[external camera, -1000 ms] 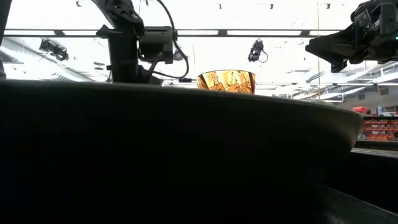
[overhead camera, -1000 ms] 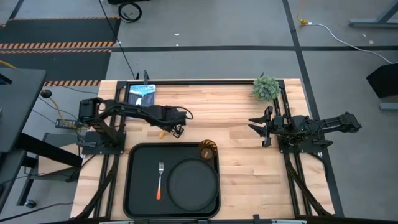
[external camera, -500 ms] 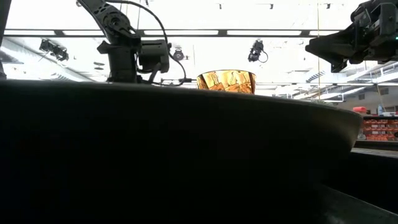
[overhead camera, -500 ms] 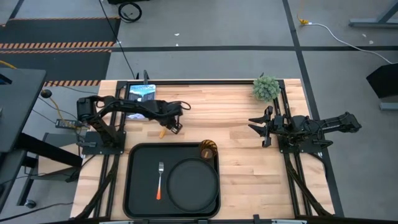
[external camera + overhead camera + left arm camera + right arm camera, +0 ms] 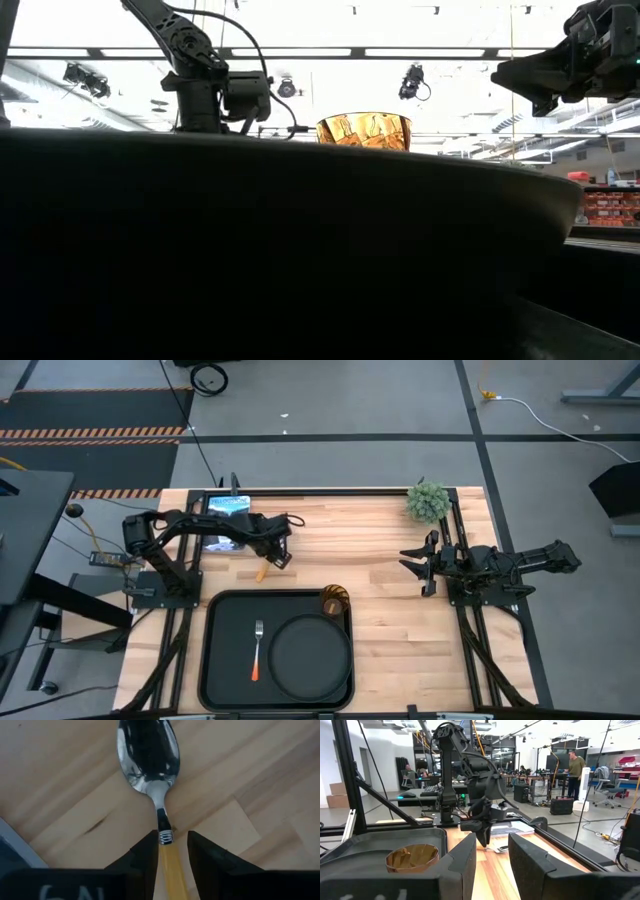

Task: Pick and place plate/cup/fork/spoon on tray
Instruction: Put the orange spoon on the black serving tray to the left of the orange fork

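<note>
Left arm: since a second ago it has barely moved, only slightly toward the far side of the table, and the left gripper (image 5: 279, 557) is still over the spoon (image 5: 262, 572). By my reading this is the line-up for the last pick.
Left jaws: a narrow gap, the two fingers (image 5: 145, 860) standing either side of the yellow handle where it meets the metal neck. The wrist view shows slivers of wood between fingers and handle, so I judge them not yet clamped.
Spoon: lying flat on the bare wooden table (image 5: 380, 550), just beyond the tray's far rim, bowl (image 5: 148, 751) pointing away from the gripper.
Tray (image 5: 223, 660): near edge of the table, left of centre.
Fork (image 5: 257, 650): on the tray's left half, red handle toward the near side.
Plate (image 5: 310, 655): on the tray's right half.
Cup (image 5: 333, 602): in the tray's far right corner, just beyond the plate; it has not moved.
Task standing: three of four pieces are placed; only the spoon is left.
Right arm: parked at the right side, unchanged; the right gripper (image 5: 414, 561) is open and holds nothing.
</note>
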You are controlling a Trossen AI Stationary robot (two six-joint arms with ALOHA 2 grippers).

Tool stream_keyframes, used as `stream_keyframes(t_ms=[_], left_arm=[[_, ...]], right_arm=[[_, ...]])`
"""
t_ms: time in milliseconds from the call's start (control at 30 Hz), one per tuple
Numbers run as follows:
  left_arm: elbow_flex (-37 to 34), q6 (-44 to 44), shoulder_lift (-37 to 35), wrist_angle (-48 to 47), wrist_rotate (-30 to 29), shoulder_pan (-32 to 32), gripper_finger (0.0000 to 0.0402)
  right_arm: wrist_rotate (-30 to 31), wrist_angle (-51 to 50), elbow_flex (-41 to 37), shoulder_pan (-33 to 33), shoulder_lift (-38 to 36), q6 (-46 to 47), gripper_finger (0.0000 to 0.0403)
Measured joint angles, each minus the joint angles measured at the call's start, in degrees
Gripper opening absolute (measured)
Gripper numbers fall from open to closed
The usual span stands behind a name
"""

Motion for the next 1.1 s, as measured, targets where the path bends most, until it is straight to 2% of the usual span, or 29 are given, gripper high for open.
stream_keyframes(t_ms=[100, 333, 533, 767, 1100], left_arm=[[0.0, -0.02, 0.0, -0.02, 0.46, 0.29, 0.0124], [0.01, -0.39, 0.83, -0.89, 0.46, 0.27, 0.0182], [0.02, -0.17, 3.13, -0.48, -0.14, 0.27, 0.0192], [0.07, -0.32, 3.85, -0.36, -0.11, 0.1, 0.0155], [0.07, -5.19, 3.85, -0.5, 0.32, 0.12, 0.0052]], right_arm=[[0.0, 0.0, 0.0, 0.01, 0.0, 0.0, 0.0121], [0.0, 0.0, 0.0, 0.0, -0.01, 0.0, 0.0121], [0.0, 0.0, 0.0, 0.02, 0.0, 0.01, 0.0121], [0.0, 0.0, 0.0, 0.0, 0.01, 0.0, 0.0121], [0.02, 0.0, 0.0, 0.02, 0.01, 0.0, 0.0121]])
